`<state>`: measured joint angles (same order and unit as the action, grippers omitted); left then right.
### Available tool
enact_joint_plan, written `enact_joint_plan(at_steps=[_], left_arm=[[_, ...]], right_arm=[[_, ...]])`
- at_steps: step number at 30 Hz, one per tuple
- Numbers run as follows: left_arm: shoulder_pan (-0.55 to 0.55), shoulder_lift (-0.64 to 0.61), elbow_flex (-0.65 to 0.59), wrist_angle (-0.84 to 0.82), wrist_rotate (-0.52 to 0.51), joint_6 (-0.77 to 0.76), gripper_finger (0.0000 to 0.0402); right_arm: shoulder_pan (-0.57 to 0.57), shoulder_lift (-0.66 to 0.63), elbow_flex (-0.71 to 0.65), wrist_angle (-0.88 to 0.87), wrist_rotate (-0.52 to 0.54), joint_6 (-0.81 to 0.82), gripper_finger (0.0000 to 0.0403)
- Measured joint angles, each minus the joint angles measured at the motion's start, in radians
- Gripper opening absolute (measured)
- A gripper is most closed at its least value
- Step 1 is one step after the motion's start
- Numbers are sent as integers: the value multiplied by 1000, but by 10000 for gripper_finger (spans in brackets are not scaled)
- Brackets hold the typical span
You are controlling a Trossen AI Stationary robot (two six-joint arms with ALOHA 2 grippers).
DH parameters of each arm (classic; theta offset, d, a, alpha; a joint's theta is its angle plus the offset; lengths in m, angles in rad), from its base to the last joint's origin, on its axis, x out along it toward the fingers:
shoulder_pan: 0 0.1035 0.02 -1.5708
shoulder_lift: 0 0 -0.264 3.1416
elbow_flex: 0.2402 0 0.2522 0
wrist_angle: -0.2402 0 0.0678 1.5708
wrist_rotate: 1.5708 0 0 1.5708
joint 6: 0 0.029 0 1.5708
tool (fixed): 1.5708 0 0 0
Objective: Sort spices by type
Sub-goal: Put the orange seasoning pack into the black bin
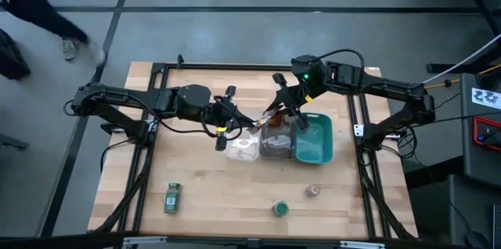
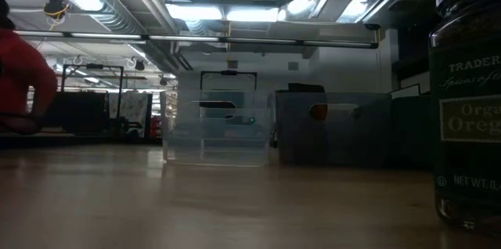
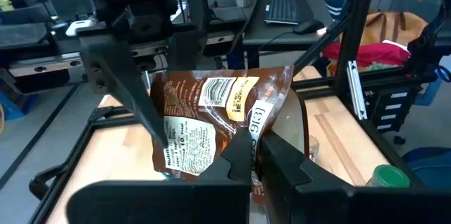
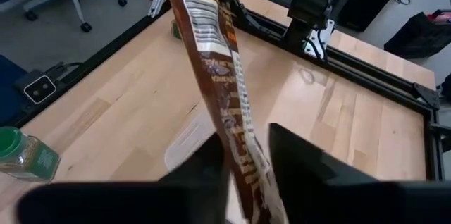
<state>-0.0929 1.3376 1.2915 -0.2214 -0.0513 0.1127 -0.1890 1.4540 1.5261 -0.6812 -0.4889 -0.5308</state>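
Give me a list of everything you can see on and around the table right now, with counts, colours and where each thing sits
Sachets: two seen, brown-orange, one held in the air between both grippers, above the trays, one in the grey tray.
Green-lidded jars: two, one near the table's front left corner, one at front centre.
Pinkish-brown-lidded jar: one seen, front, right of centre.
Trays: three side by side at mid-table; clear, grey, teal.
Table: one, light wood.
Person: one, on the floor beyond the table's far left corner.
Left gripper: shut on sachet.
Right gripper: shut on sachet.
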Motion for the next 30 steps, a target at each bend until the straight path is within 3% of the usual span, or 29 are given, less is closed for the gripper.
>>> enact_joint_plan(at_steps=[3, 5, 9, 15, 20, 30], left_arm=[[0, 0, 0, -3, 0, 0, 3], [0, 0, 0, -7, -1, 0, 10], [0, 0, -7, -15, -10, -1, 37], [1, 0, -7, -112, -130, -32, 98], [19, 0, -8, -213, -151, -34, 139], [53, 8, -8, -303, -151, -34, 148]], right_arm=[[0, 0, 0, -1, 0, 10, 28], [0, 0, 0, -2, 1, 31, 10], [0, 0, 0, -28, 46, 107, 22], [0, 0, 0, -194, 170, 166, 9], [0, 0, 0, -357, 256, 225, 10], [2, 26, -27, -481, 305, 366, 5]])
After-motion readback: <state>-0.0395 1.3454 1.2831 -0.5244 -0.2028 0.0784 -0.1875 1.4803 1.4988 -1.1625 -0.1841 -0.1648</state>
